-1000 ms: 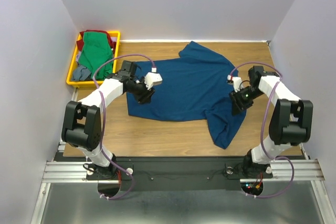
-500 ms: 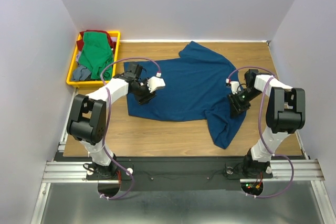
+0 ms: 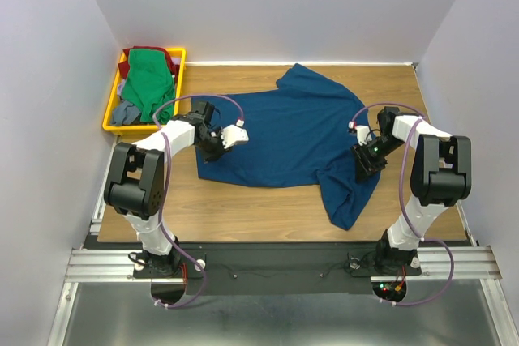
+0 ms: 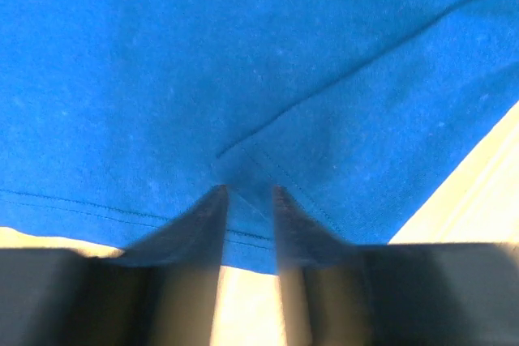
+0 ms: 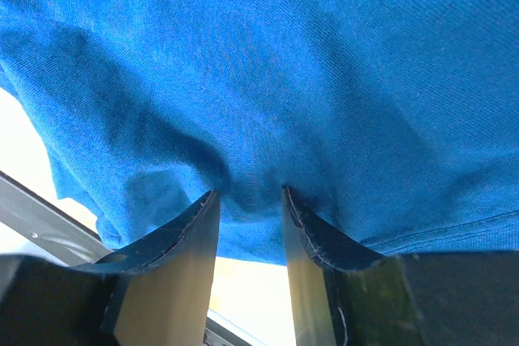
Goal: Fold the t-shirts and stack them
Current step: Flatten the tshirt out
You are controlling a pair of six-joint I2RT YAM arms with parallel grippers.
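**Two Arms Over Blue T-Shirt at Opposite Sides**

A blue t-shirt (image 3: pixel 292 131) is lying spread across the wooden bench (image 3: pixel 243 208), one sleeve reaching toward the back wall and a bunched part trailing toward the near edge at the right. The left fingers (image 3: pixel 212 148) are closing just over the shirt's left part. In the wrist view they (image 4: pixel 223 198) are standing only a narrow gap apart, with the cloth lying flat beneath their tips. The right fingers (image 3: pixel 365 164) are partly open over the shirt's right side, not yet gripping the cloth (bare bench is showing below it). At the bench's far left corner, a yellow tray (image 3: pixel 109 123) is holding the other shirts: a green t-shirt (image 3: pixel 148 79) is draping over the heap, a dark red one (image 3: pixel 166 54) is peeking out behind it, and a grey-blue one (image 3: pixel 126 111) is lying at the near end.
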